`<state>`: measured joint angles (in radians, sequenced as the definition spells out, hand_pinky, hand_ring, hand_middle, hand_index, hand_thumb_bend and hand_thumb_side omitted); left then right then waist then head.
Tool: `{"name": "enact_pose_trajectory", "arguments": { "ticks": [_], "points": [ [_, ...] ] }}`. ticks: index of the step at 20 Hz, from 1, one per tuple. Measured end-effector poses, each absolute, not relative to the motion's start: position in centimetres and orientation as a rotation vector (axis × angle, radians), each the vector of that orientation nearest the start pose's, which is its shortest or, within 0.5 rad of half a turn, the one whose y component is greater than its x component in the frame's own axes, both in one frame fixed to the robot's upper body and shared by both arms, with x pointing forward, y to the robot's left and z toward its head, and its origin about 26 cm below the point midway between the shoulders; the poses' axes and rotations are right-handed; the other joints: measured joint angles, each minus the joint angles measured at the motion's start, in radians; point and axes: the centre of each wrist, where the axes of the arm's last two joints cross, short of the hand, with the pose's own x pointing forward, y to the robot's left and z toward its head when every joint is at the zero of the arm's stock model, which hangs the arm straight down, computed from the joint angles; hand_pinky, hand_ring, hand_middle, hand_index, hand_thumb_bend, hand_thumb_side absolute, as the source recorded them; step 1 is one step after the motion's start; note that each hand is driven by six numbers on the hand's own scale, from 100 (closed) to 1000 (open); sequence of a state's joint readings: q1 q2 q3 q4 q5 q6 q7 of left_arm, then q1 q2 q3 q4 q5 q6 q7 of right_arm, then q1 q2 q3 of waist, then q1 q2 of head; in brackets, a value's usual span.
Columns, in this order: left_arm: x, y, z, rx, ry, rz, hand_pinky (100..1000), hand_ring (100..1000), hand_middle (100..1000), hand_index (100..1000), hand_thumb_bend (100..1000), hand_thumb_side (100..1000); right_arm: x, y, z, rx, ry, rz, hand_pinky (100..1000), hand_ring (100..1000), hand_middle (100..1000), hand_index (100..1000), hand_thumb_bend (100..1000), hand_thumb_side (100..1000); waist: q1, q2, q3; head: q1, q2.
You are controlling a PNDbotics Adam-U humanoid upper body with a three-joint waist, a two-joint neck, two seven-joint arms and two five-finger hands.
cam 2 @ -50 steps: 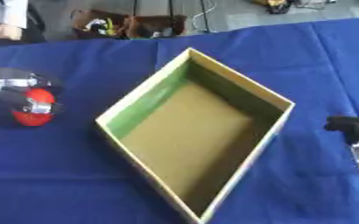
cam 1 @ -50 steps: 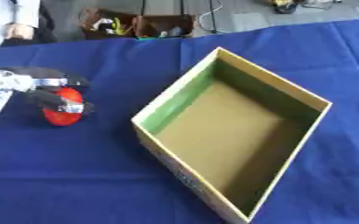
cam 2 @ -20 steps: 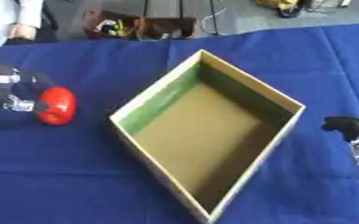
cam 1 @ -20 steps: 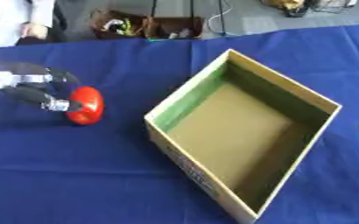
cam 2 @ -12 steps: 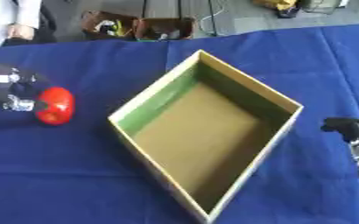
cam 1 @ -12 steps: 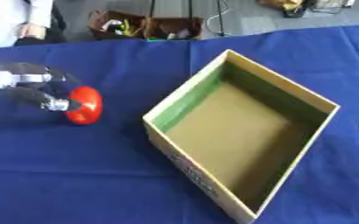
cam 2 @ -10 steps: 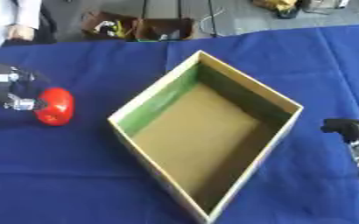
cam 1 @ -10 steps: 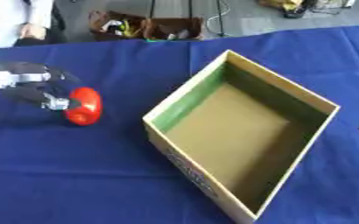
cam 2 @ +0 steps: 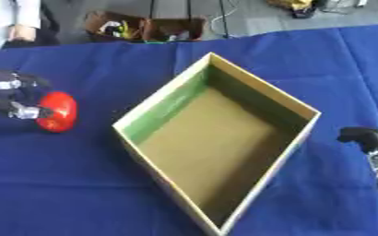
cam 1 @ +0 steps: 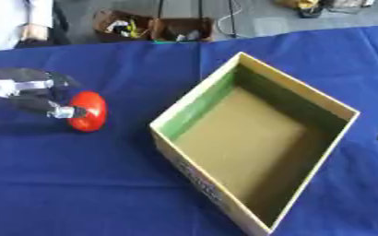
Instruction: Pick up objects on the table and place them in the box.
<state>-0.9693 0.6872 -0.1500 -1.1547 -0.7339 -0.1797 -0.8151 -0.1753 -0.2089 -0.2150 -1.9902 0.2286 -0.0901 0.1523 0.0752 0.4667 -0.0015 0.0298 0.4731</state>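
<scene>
Meanwhile, the left hand [cam 1: 31,94] sat at the left side of the blue table [cam 1: 103,175], its fingers curled round a red rounded object [cam 1: 88,111] and grasping it from the left. Whether the object touched the cloth or hung just above it could not be told. The open cardboard box [cam 1: 256,138], green along 2 inner walls, stood to the right of the object, apart from it and turned corner-on to the camera; nothing lay inside it. The right hand [cam 2: 371,143] showed only partly at the right edge in the right eye view, near the box's right corner; whether it was clenched or released could not be told.
</scene>
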Motion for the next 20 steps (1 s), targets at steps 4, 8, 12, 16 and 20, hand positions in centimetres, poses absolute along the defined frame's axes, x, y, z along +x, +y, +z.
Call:
{"name": "enact_pose_trajectory", "arguments": {
  "ticks": [4, 8, 12, 16, 20],
  "points": [
    [44.52, 32.67, 30.01, 0.805, -1.201, -1.683, 681, 796, 994, 1000, 528, 921, 28.33, -30.86, 16.54, -0.469, -2.173, 0.404, 906, 857, 622, 731, 100, 917, 0.002, 0.006, -0.005, 0.002, -0.003],
    [44.58, 32.43, 30.25, 0.791, -1.222, -1.690, 673, 789, 993, 1000, 529, 928, 28.34, -30.85, 16.55, -0.473, -2.173, 0.407, 907, 857, 622, 730, 100, 919, 0.003, 0.012, -0.012, 0.003, -0.009],
    [44.76, 32.11, 30.30, 0.786, -1.236, -1.691, 666, 782, 981, 1000, 541, 940, 28.34, -30.85, 16.55, -0.481, -2.171, 0.413, 907, 858, 621, 729, 100, 920, 0.005, 0.018, -0.017, 0.003, -0.010],
    [44.88, 31.96, 30.31, 0.787, -1.244, -1.690, 662, 775, 963, 1000, 550, 944, 28.34, -30.84, 16.55, -0.490, -2.168, 0.418, 907, 858, 620, 728, 100, 923, 0.008, 0.022, -0.017, 0.003, -0.010],
    [44.91, 31.81, 30.43, 0.797, -1.247, -1.694, 688, 806, 976, 1000, 576, 945, 28.34, -30.83, 16.54, -0.498, -2.164, 0.422, 907, 858, 620, 727, 100, 927, 0.009, 0.025, -0.017, 0.003, -0.010]
  ]
}}
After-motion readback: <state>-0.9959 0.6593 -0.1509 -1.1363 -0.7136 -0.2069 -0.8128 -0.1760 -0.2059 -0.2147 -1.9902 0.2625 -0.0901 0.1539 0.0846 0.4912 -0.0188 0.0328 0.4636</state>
